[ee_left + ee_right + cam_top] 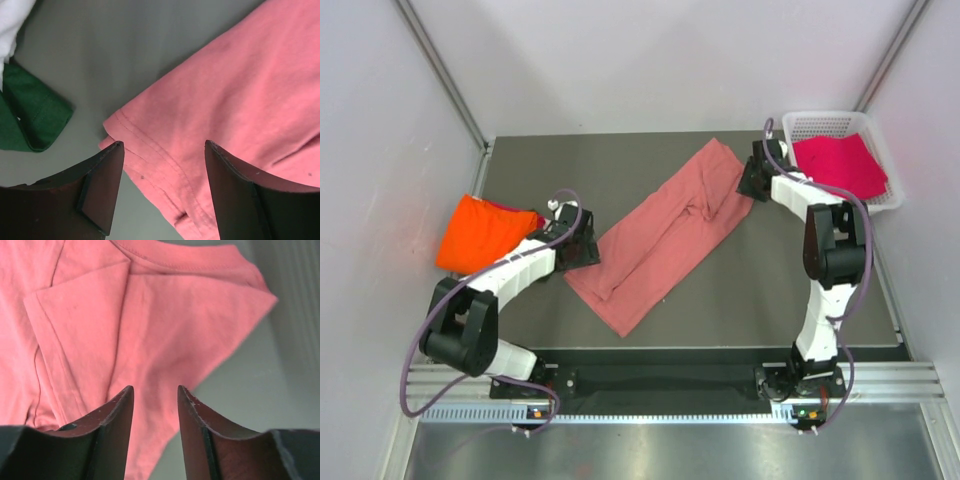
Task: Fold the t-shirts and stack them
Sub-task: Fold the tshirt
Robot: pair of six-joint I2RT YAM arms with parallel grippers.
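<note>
The left tool (164,146), fingers apart, hovers over the near hem corner of the salmon-pink t-shirt (665,235), folded lengthwise aslant on the desk (770,290); the orange t-shirt (480,232) sits folded at the left edge. Farther back, the right tool (155,390), also parted, hangs over the pink collar end, beside the basket (825,120) holding the magenta t-shirt (840,165).

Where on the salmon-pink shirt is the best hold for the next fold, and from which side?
Take the salmon-pink shirt by its end corners; it lies flat as a long diagonal strip. The left gripper, open, likely suits the stitched hem corner from the left edge; the right gripper, partly open, the collar-end corner from the right.
</note>
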